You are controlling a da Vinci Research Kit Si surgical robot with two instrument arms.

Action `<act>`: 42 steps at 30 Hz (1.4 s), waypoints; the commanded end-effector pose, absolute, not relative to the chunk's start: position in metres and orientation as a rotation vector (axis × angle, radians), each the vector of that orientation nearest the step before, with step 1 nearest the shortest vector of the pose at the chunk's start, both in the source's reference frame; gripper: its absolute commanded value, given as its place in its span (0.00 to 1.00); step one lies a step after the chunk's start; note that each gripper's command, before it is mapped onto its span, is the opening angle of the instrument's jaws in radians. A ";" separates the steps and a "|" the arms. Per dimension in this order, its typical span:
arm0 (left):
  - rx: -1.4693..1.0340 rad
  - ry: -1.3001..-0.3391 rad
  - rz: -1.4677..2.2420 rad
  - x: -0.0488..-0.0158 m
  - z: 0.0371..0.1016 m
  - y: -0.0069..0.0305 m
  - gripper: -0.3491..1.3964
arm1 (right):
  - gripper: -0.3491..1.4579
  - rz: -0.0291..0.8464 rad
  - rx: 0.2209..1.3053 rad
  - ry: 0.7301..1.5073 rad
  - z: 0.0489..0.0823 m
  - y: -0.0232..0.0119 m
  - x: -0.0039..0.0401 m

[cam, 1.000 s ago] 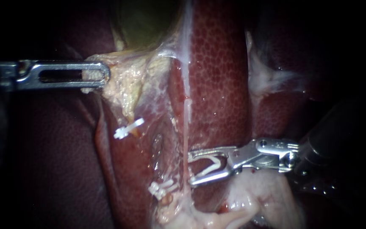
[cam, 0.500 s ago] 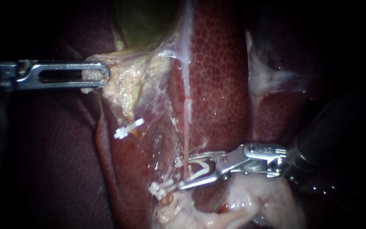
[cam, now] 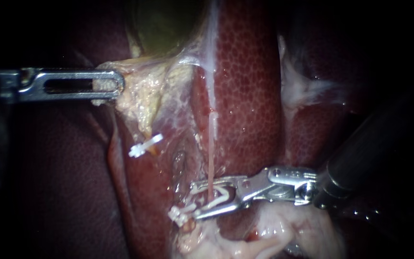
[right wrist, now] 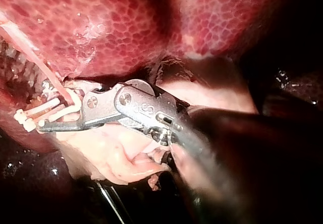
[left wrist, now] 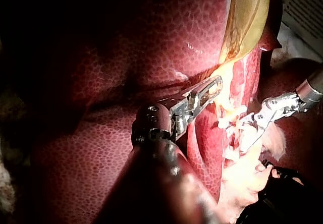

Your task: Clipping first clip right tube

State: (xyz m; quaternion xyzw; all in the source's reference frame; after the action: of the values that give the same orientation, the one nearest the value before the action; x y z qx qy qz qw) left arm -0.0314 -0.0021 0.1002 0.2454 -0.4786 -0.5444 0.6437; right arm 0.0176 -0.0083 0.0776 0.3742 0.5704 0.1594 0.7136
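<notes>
Your right instrument (cam: 196, 199) comes in from the lower right, and its two jaws stand apart with a white clip (cam: 224, 193) seated between them, each jaw touching one leg of it. That clip is spread open and straddles the right tube (cam: 210, 158), one leg on the near side and one on the far side, low down on the tube. You can see the right tube as a thin, pale pink strand, whiter toward its upper end, running straight down over the red, mottled liver (cam: 250, 86). Just left of the jaw tips a second clip (cam: 180, 214) sits on pale tissue, and a third clip (cam: 144, 145) sits higher and further left. Your left instrument (cam: 113, 86) reaches in from the left, its slotted jaws closed together on a fold of yellowish tissue (cam: 140, 96) below the greenish gallbladder (cam: 168, 24). That fold looks stretched toward the left, well apart from the right tube.
</notes>
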 end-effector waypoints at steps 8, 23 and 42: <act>0.559 -1.090 -1.240 -0.0314 0.1002 -0.0021 0.00 | 0.35 0.350 0.831 1.264 0.0776 -0.0083 0.0178; 0.559 -1.090 -1.240 -0.0314 0.1002 -0.0021 0.00 | 0.19 0.333 0.848 1.256 0.0777 -0.0083 0.0177; 0.559 -1.090 -1.240 -0.0314 0.1002 -0.0021 0.00 | 0.00 0.347 0.893 1.204 0.0772 -0.0078 0.0173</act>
State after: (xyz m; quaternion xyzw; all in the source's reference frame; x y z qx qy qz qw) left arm -0.0314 -0.0021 0.1002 0.2455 -0.4785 -0.5444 0.6437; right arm 0.0173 -0.0078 0.0771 0.4039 0.5446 0.1572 0.7181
